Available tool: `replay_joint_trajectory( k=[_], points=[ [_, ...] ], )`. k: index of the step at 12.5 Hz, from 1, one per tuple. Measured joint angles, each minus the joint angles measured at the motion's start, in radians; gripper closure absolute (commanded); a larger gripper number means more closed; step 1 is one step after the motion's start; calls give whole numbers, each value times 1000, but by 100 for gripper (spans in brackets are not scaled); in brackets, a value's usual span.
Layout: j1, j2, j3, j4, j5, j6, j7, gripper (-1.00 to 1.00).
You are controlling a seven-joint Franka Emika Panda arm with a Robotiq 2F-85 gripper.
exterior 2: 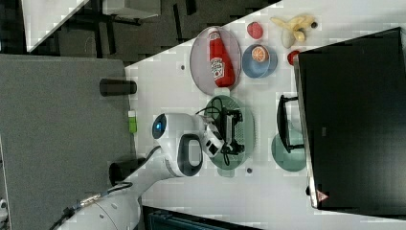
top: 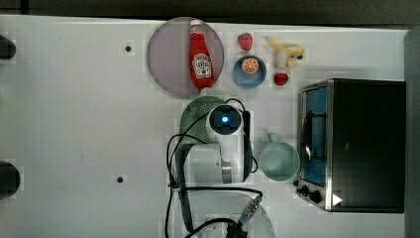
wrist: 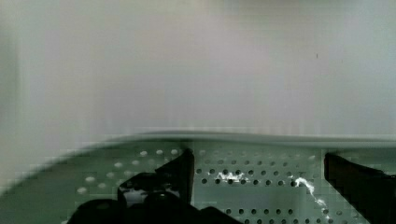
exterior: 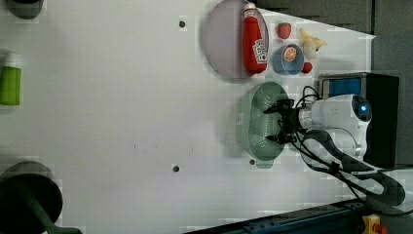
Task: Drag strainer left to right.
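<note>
Plastic strainer (exterior: 260,122) sits mid-table, between the plate (exterior: 221,41) and the mug (top: 279,160). Gripper (exterior: 278,123) hangs inside the bowl, fingers spread wide, holding nothing. Judged light, rigid and slippery: hook one finger against the inner wall and drag

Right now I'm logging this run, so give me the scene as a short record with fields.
strainer: pale green, on the white table, beside the plate
gripper: open, over the strainer's bowl, holding nothing
ketchup bottle: lying on the plate
mug: next to the toaster oven
blue bowl: holds an orange slice
task status: drag visibly begun
</note>
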Motion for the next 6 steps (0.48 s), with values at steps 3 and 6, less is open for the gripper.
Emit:
replay_joint_trajectory(
  k=[3,6],
  points=[
    [6,-2,-30,2,4,27,-38,-100],
    [17,-1,-93,-4,21,26,-55,-100]
  ],
)
